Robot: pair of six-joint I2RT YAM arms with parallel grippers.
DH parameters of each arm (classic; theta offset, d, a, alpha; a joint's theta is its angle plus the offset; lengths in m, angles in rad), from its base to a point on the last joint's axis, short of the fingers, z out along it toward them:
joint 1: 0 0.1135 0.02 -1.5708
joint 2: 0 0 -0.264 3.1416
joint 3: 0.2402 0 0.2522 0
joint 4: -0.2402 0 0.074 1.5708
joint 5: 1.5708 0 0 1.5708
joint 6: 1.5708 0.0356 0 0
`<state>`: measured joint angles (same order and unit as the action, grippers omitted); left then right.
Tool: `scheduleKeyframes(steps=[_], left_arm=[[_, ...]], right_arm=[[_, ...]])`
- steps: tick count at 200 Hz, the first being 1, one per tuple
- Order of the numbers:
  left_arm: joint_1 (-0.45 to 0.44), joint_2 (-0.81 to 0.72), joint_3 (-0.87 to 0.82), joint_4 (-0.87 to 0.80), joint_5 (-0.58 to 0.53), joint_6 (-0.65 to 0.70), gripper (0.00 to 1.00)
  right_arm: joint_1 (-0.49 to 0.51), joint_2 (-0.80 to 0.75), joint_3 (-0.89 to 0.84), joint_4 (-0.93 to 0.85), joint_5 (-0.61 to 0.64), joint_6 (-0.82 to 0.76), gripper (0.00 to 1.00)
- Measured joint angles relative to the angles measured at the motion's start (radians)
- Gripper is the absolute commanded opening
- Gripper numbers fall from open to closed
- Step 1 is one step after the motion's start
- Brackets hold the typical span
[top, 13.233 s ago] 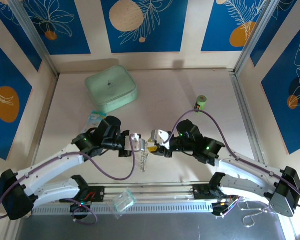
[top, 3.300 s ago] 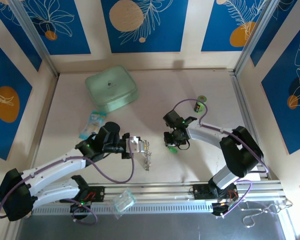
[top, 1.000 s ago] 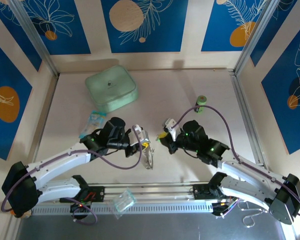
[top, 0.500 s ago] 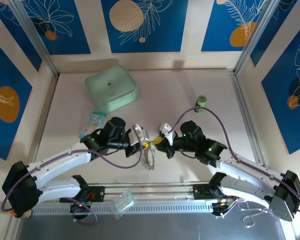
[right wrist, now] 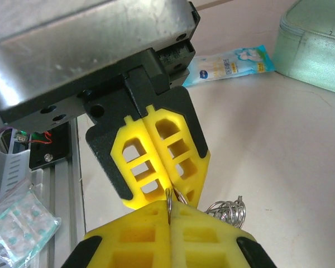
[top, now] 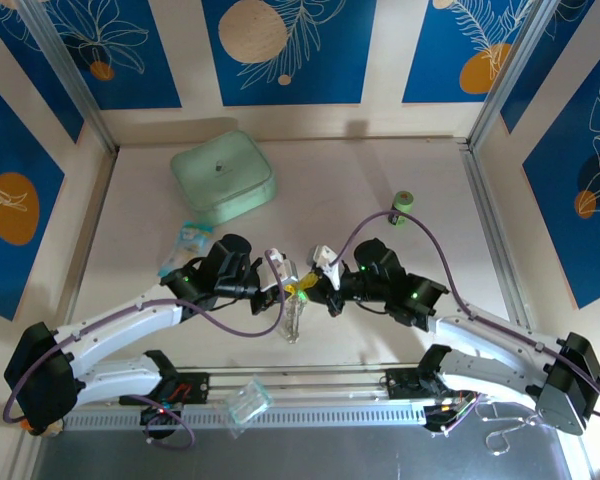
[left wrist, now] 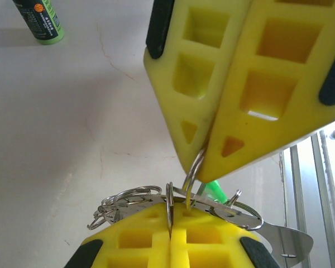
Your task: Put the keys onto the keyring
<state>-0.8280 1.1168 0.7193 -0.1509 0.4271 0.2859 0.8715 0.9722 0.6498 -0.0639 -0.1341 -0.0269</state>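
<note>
Box (top: 223, 178) of mint green stands closed, well apart from the keyring (top: 292, 316).

Readable text: none was legible | green can (left wrist: 40, 21): dark label carried an orange mark, lettering too small to read | blue-white packet (right wrist: 229, 67): bore a round logo and print, too blurred to read

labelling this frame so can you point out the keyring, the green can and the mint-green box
keyring (top: 292, 320), top external view, on its dangling silvery part.
green can (top: 403, 207), top external view, on its side wall.
mint-green box (top: 223, 178), top external view, on the middle of its lid.
</note>
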Motion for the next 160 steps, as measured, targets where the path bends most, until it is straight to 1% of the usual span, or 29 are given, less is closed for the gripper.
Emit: scheduleKeyframes(steps=[78, 160], left_arm=[[0.0, 0.0, 0.0, 0.0, 0.006, 0.003, 0.0], [0.001, -0.001, 0.0, 0.001, -0.01, 0.003, 0.0]], right_arm=[[0.012, 0.032, 0.022, -0.005, 0.044, 0.0, 0.0], [0.041, 0.033, 0.039, -0.043, 0.174, -0.003, 0.0]])
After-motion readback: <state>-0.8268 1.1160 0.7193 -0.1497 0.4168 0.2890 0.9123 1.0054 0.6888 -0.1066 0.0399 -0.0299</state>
